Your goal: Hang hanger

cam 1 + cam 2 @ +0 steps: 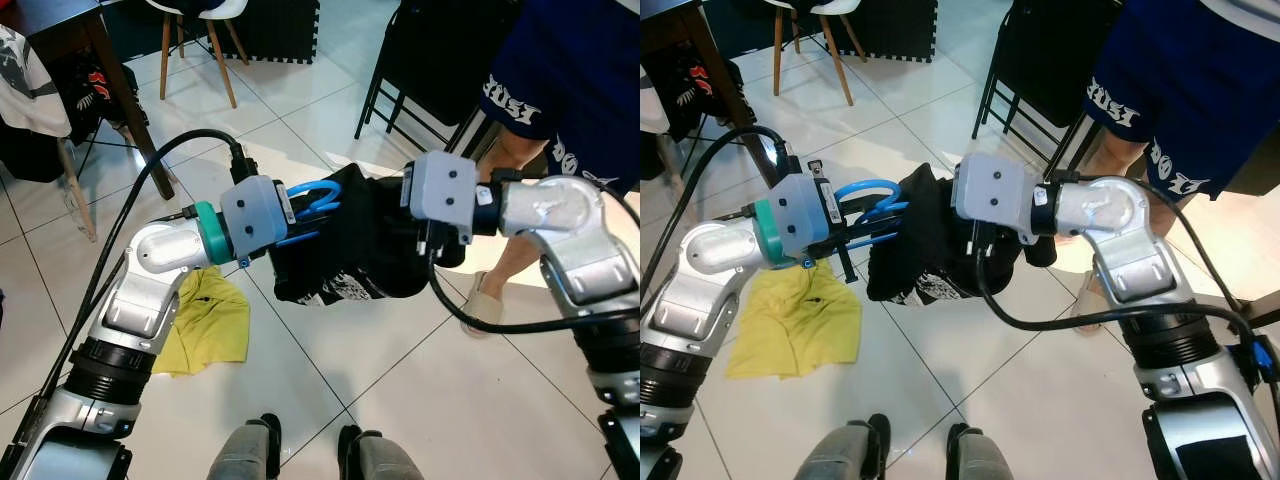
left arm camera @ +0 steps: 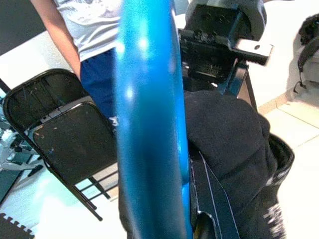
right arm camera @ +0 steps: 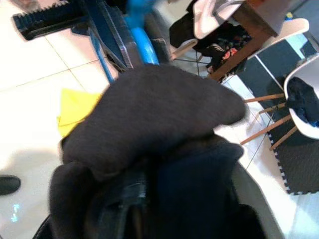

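Both silver arms are raised and bent inward at the elbow, so the two wrists face each other at about the same height in front of the body. The left gripper (image 1: 865,225) points toward the right one with its black fingers closed around the blue hanger (image 1: 865,190), held just ahead of its grey wrist housing. The right gripper (image 1: 975,250) points back toward the left with its fingers buried in the black garment (image 1: 920,250), so their spread cannot be made out.
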Motion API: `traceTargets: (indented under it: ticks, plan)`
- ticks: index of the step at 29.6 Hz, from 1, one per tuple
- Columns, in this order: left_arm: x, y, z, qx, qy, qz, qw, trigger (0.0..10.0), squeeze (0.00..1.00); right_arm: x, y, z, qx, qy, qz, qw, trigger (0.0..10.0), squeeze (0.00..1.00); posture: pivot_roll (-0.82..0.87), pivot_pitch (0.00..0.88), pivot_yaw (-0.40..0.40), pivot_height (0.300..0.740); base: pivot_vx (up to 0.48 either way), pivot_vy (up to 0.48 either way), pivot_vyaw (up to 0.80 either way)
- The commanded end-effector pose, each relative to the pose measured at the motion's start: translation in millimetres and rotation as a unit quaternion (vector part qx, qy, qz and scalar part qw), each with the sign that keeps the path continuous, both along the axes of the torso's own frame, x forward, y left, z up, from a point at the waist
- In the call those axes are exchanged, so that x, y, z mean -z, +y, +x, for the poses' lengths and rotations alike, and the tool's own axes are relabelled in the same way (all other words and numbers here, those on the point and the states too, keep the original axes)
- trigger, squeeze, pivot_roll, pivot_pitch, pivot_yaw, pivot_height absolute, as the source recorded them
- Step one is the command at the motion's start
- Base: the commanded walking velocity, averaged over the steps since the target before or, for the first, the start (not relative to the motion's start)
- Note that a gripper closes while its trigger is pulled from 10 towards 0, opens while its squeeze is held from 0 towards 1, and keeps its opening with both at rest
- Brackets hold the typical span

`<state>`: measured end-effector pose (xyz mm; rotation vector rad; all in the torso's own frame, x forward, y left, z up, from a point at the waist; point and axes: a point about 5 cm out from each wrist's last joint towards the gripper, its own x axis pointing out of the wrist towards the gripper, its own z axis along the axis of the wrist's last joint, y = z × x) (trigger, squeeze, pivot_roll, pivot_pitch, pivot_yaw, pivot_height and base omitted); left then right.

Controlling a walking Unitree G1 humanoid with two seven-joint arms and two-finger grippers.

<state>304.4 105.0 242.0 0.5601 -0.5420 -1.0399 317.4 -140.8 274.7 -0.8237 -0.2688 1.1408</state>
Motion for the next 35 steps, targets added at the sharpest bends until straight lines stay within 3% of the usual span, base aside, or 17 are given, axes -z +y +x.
traceTargets:
  ticks: [1,2,3,15,17,19,21,23,24,25,26,27,28,29,30,32,35]
  plan:
    - [1.9,-3.4,-2.5,0.009,-0.005,-0.007,1.000,0.0,0.00,-11.3,-3.7,-1.0,-0.003,-0.007,0.025,1.000,10.0,1.00,0.02,0.136,0.009,0.740,0.000,0.000,0.00]
    - [1.9,-3.4,-2.5,0.009,-0.005,-0.007,1.000,0.0,0.00,-11.3,-3.7,-1.0,-0.003,-0.007,0.025,1.000,10.0,1.00,0.02,0.136,0.009,0.740,0.000,0.000,0.00]
    - [1.2,-3.7,-2.1,0.009,-0.006,-0.009,1.000,0.0,0.00,-14.7,-3.8,-1.8,-0.008,-0.006,0.033,0.999,10.0,0.00,0.02,0.136,0.009,0.740,0.000,0.000,0.00]
    - [-0.7,-0.6,-0.8,-0.002,-0.010,-0.022,1.000,0.0,0.00,-28.1,-30.3,4.3,0.021,0.002,0.069,0.997,10.0,0.00,0.03,0.141,0.006,0.740,0.000,0.000,0.00]
    - [-1.3,0.7,-0.8,-0.009,-0.013,-0.027,1.000,0.0,0.00,-31.0,-38.9,6.4,0.039,0.005,0.089,0.995,10.0,0.00,0.03,0.143,0.004,0.740,0.000,0.000,0.00]
    - [-5.7,3.0,-0.1,-0.029,-0.026,-0.044,0.998,0.0,0.00,-35.0,-65.0,14.8,0.106,0.000,0.153,0.983,10.0,0.00,0.04,0.144,0.003,0.740,0.000,0.000,0.00]
    - [-5.7,3.0,-0.1,-0.029,-0.026,-0.044,0.998,0.0,0.00,-35.0,-65.0,14.8,0.106,0.000,0.153,0.983,10.0,0.00,0.04,0.144,0.003,0.740,0.000,0.000,0.00]
    - [-8.9,3.4,1.1,-0.040,-0.034,-0.057,0.997,0.0,0.00,-34.9,-75.8,17.9,0.135,-0.004,0.196,0.971,10.0,0.00,0.04,0.145,0.002,0.740,0.000,0.000,0.00]
    - [-13.2,3.1,3.1,-0.055,-0.044,-0.073,0.995,0.0,0.00,-31.8,-85.1,21.2,0.171,-0.005,0.267,0.948,10.0,0.00,0.04,0.145,0.004,0.740,0.000,0.000,0.00]
    - [-13.2,3.1,3.1,-0.055,-0.044,-0.073,0.995,0.0,0.00,-31.8,-85.1,21.2,0.171,-0.005,0.267,0.948,10.0,0.00,0.04,0.145,0.004,0.740,0.000,0.000,0.00]
    - [-16.7,2.8,5.4,-0.069,-0.052,-0.085,0.993,0.0,0.00,-25.5,-90.1,22.8,0.197,0.003,0.327,0.924,10.0,0.00,0.04,0.146,0.006,0.740,0.000,0.000,0.00]
    - [-16.7,2.8,5.4,-0.069,-0.052,-0.085,0.993,0.0,0.00,-25.5,-90.1,22.8,0.197,0.003,0.327,0.924,10.0,0.00,0.04,0.146,0.006,0.740,0.000,0.000,0.00]
    - [-19.7,3.0,8.3,-0.083,-0.056,-0.098,0.990,0.0,0.00,-15.6,-88.7,21.7,0.209,0.016,0.371,0.904,10.0,0.00,0.04,0.146,0.009,0.740,0.000,0.000,0.00]
    - [-19.7,3.0,8.3,-0.083,-0.056,-0.098,0.990,0.0,0.00,-15.6,-88.7,21.7,0.209,0.016,0.371,0.904,10.0,0.00,0.04,0.146,0.009,0.740,0.000,0.000,0.00]
    - [-21.6,3.0,10.4,-0.093,-0.059,-0.106,0.988,0.0,0.00,-5.6,-82.1,18.7,0.210,0.033,0.403,0.890,10.0,0.00,0.04,0.149,0.013,0.740,0.000,0.000,0.00]
    - [-21.6,3.0,10.4,-0.093,-0.059,-0.106,0.988,0.0,0.00,-5.6,-82.1,18.7,0.210,0.033,0.403,0.890,10.0,0.00,0.04,0.149,0.013,0.740,0.000,0.000,0.00]
    - [-22.1,1.4,12.9,-0.099,-0.060,-0.112,0.987,0.0,0.00,12.5,-54.2,7.1,0.172,0.074,0.423,0.887,10.0,0.00,0.03,0.151,0.014,0.740,0.000,0.000,0.00]
